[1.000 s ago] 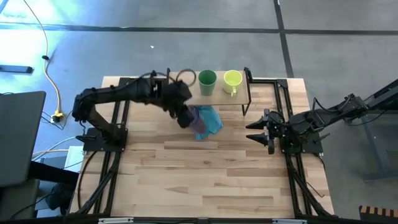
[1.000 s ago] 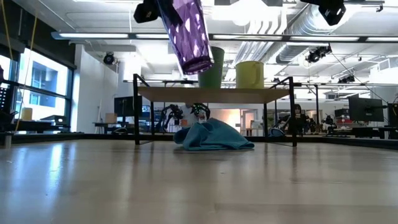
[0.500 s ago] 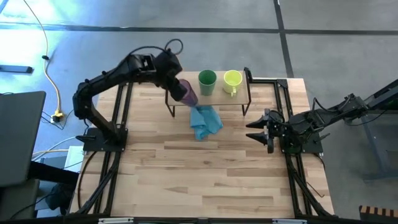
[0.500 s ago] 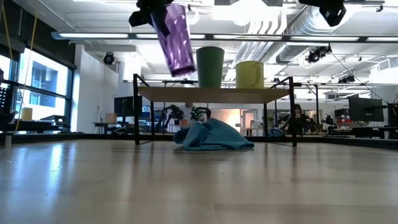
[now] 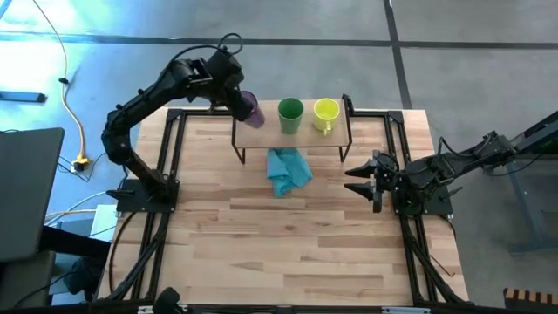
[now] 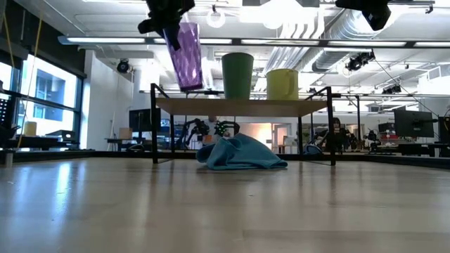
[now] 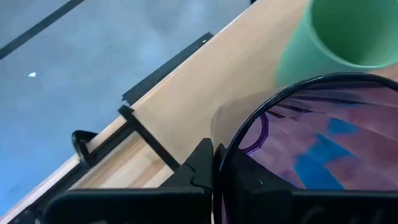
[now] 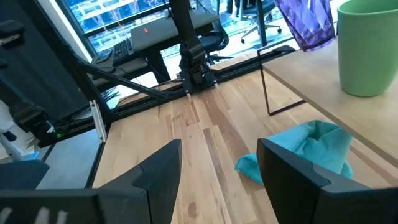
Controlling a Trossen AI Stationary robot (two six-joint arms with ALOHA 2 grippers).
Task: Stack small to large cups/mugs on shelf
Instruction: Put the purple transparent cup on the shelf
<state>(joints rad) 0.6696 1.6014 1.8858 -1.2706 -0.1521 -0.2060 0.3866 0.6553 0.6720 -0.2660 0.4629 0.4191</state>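
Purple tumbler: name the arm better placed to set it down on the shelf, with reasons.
Left. The left gripper is shut on the purple tumbler, holding it just above the shelf beside the green cup. The right gripper sits open and empty, away from the shelf.

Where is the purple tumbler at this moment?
In the low view, the purple tumbler hangs in the left hand just above the shelf's left end, beside the green cup.
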